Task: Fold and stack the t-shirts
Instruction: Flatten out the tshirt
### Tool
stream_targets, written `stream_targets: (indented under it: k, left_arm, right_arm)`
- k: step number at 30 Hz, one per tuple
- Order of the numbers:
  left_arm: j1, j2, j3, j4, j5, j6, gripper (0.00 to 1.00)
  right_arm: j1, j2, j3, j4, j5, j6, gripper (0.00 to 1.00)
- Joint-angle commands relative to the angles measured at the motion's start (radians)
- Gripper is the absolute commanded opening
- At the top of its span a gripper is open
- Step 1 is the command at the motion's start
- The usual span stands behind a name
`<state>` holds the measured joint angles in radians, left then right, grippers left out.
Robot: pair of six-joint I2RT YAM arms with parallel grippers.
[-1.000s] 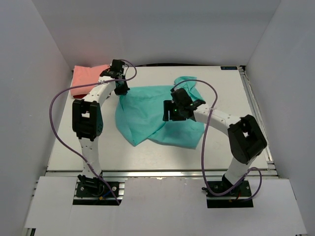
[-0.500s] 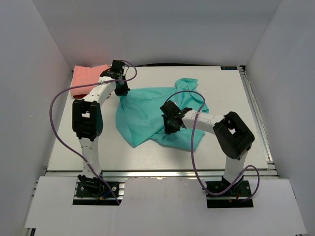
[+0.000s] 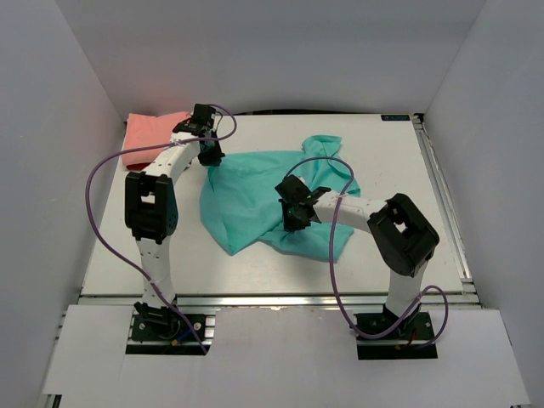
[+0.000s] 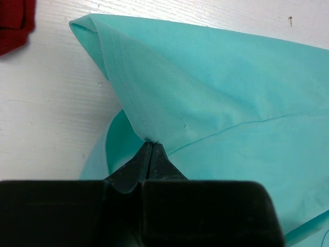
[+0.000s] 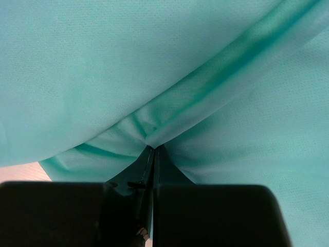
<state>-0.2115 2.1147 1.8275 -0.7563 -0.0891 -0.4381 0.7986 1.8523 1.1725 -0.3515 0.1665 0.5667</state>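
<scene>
We find the teal-turquoise cotton t-shirt lying rumpled and only half spread on the white table. It is creased into a rough wedge and not yet folded.

At the shirt's far-left corner, the left gripper has its fingers pressed together on a hemmed fold. The left wrist view shows the black tips meeting with a ridge of cloth rising out of them. At the shirt's near-right part, the right gripper is pinched tight on a bunch of fabric. In its own wrist view, creases run into the closed tips.

We judge that the two pinches sit well apart on the same garment so that the arms can lift it and draw it out flat. A shirt this soft will not open from one hold alone. The right pinch seems to have gathered more than one layer, which could keep the cloth bunched when it is pulled.

Beyond the teal shirt's far-left corner lies a folded salmon-pink t-shirt, near it but not touching. It probably marks where the stack is meant to grow. A dark red piece of cloth shows past that same corner in the left wrist view, with bare table between it and the teal shirt. We cannot pick it out from above.
</scene>
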Motion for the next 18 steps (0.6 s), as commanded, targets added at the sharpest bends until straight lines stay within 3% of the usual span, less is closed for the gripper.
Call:
stream_targets:
  k: [1,3,6,10,11,18]
  left_arm:
    - [-0.002,-0.079,-0.002,-0.002,0.012,0.002,0.11]
    - [-0.003,-0.081,-0.002,-0.006,0.012,0.002,0.12]
    - [-0.003,-0.079,-0.002,-0.011,0.011,0.009,0.06]
    - [-0.003,-0.076,0.001,-0.021,0.005,0.010,0.11]
    - [-0.003,-0.078,0.001,-0.020,0.005,0.012,0.00]
    - [-0.002,-0.084,0.062,-0.070,-0.014,0.022,0.00]
  right_arm:
    - [0.005,0.001,0.021,-0.035,0.034,-0.008,0.00]
    - [0.005,0.004,0.022,-0.035,0.034,-0.010,0.00]
    - [0.005,0.007,0.023,-0.035,0.034,-0.010,0.00]
    - [0.005,0.008,0.021,-0.035,0.036,-0.008,0.00]
    - [0.005,0.008,0.021,-0.035,0.037,-0.011,0.00]
    - [0.004,0.010,0.010,-0.037,0.042,-0.014,0.00]
